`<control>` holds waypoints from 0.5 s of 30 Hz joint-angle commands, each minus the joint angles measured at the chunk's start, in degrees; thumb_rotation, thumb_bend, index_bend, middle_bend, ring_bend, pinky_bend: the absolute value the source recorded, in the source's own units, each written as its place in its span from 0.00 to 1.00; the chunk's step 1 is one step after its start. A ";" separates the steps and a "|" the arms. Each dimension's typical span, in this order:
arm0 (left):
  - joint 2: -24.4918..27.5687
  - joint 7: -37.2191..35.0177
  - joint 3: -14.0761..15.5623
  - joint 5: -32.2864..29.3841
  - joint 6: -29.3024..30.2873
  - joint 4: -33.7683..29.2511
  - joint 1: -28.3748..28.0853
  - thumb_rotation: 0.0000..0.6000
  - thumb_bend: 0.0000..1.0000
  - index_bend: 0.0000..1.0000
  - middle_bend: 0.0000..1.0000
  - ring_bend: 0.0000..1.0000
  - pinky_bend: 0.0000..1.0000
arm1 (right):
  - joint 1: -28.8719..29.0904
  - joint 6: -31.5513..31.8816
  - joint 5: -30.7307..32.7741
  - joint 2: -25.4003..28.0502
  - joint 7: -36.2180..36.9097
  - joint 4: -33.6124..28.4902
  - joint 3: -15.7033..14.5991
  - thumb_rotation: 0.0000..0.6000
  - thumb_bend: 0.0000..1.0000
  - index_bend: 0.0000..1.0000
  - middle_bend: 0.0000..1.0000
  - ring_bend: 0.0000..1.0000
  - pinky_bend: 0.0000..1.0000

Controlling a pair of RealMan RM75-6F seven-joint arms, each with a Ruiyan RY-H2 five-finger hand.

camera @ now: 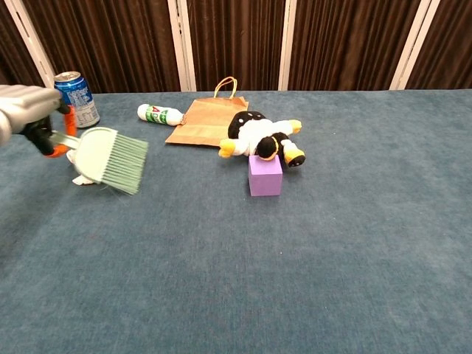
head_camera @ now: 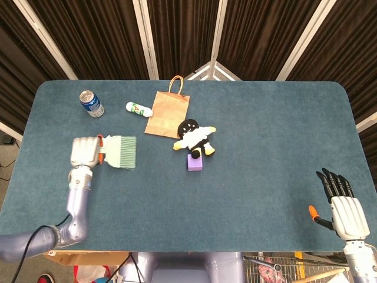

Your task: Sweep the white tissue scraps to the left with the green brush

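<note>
The left hand [camera: 26, 103] grips the brush [camera: 110, 158] over a scrap [camera: 77, 179], seemingly just touching; the right hand [head_camera: 343, 203] lies open.

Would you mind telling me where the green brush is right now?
The green brush is held by the left hand over the table's left side in the head view, below the blue can and left of the purple block.

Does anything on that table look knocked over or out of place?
Yes, a few things lie flat: the penguin toy sprawls against the purple block, the paper bag lies on its side, and a small bottle lies beside it. The soda can stands upright.
</note>
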 commanded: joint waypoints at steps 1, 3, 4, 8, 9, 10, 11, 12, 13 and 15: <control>2.92 -1.57 0.81 -0.19 -0.17 1.16 2.22 1.00 0.83 0.81 1.00 1.00 1.00 | -0.11 0.16 -0.10 0.03 -0.17 -0.06 -0.09 1.00 0.36 0.00 0.00 0.00 0.04; 5.08 -2.70 1.06 -0.38 -0.71 1.99 3.57 1.00 0.83 0.81 1.00 1.00 1.00 | -0.15 0.18 -0.11 0.02 -0.37 -0.21 -0.13 1.00 0.36 0.00 0.00 0.00 0.04; 5.86 -2.97 1.17 -0.50 -0.80 2.37 4.06 1.00 0.83 0.81 1.00 1.00 1.00 | -0.16 0.18 -0.11 0.03 -0.43 -0.25 -0.15 1.00 0.36 0.00 0.00 0.00 0.04; 9.85 -5.62 1.03 -0.47 -1.32 3.99 6.42 1.00 0.83 0.81 1.00 1.00 1.00 | -0.23 0.18 -0.13 0.06 -0.88 -0.49 -0.26 1.00 0.36 0.00 0.00 0.00 0.04; 10.87 -6.79 0.66 -0.38 -1.32 4.34 7.04 1.00 0.83 0.81 1.00 1.00 1.00 | -0.24 0.19 -0.16 0.03 -0.99 -0.52 -0.28 1.00 0.36 0.00 0.00 0.00 0.04; 11.80 -8.06 0.29 -0.12 -1.44 4.53 7.57 1.00 0.83 0.81 1.00 1.00 1.00 | -0.25 0.21 -0.21 0.03 -1.10 -0.56 -0.30 1.00 0.36 0.00 0.00 0.00 0.04; 12.64 -9.25 -0.15 0.09 -1.53 4.54 8.02 1.00 0.83 0.81 1.00 1.00 1.00 | -0.25 0.23 -0.26 0.01 -1.17 -0.61 -0.31 1.00 0.36 0.00 0.00 0.00 0.04; 13.52 -10.86 -1.01 0.13 -1.37 4.36 8.50 1.00 0.83 0.81 1.00 1.00 1.00 | -0.25 0.26 -0.31 0.00 -1.22 -0.66 -0.31 1.00 0.36 0.00 0.00 0.00 0.04; 14.06 -12.05 -1.69 0.20 -1.25 4.09 8.77 1.00 0.83 0.81 1.00 1.00 1.00 | -0.24 0.28 -0.34 -0.02 -1.30 -0.66 -0.31 1.00 0.36 0.00 0.00 0.00 0.04; 15.65 -14.87 -3.27 0.86 -0.93 2.71 9.36 1.00 0.83 0.81 1.00 1.00 1.00 | -0.18 0.31 -0.42 -0.10 -1.56 -0.71 -0.26 1.00 0.36 0.00 0.00 0.00 0.04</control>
